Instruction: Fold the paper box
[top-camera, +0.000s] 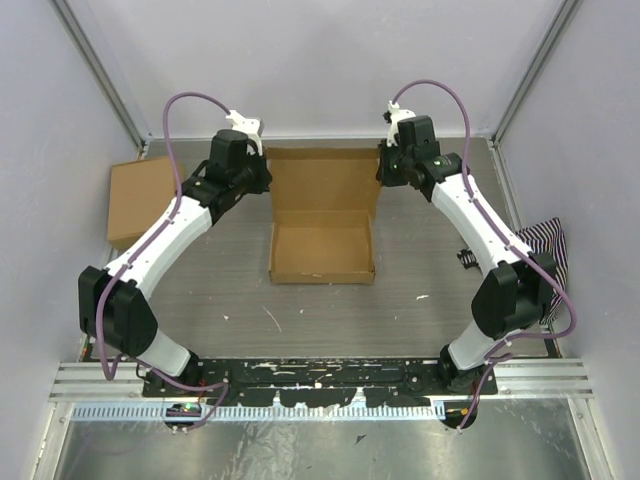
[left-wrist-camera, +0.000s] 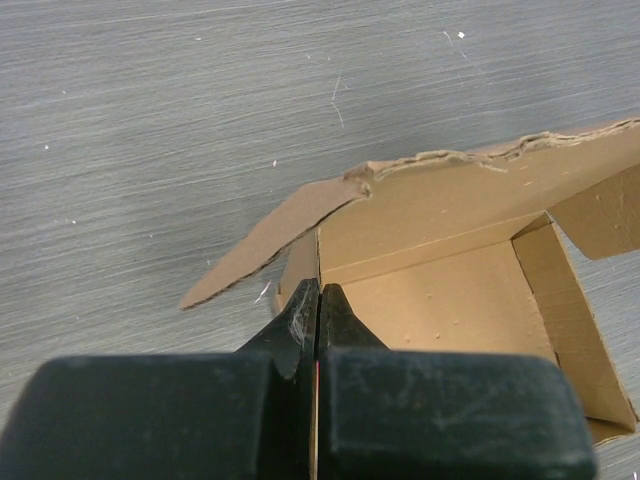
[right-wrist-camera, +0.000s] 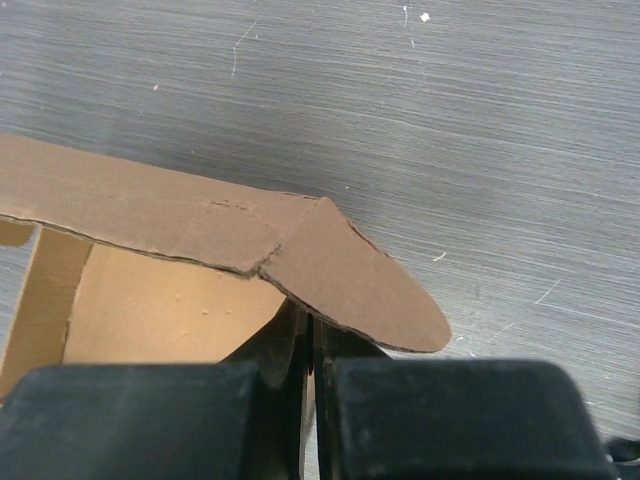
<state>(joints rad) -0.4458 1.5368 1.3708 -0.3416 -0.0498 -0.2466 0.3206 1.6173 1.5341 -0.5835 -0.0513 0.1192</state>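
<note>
The paper box (top-camera: 322, 215) lies mid-table, plain brown cardboard. Its near part is folded into a shallow tray and its lid panel stands open at the far side. My left gripper (top-camera: 262, 180) is at the lid's left edge. In the left wrist view the gripper (left-wrist-camera: 318, 290) is shut on a thin upright cardboard edge of the box (left-wrist-camera: 450, 300), below a rounded side tab (left-wrist-camera: 260, 245). My right gripper (top-camera: 384, 170) is at the lid's right edge. In the right wrist view it (right-wrist-camera: 310, 325) is shut on cardboard under the other rounded tab (right-wrist-camera: 360, 285).
A ready-made brown cardboard box (top-camera: 140, 200) sits at the far left of the table. A striped cloth (top-camera: 545, 245) lies at the right edge beside the right arm. Metal frame posts stand at the back corners.
</note>
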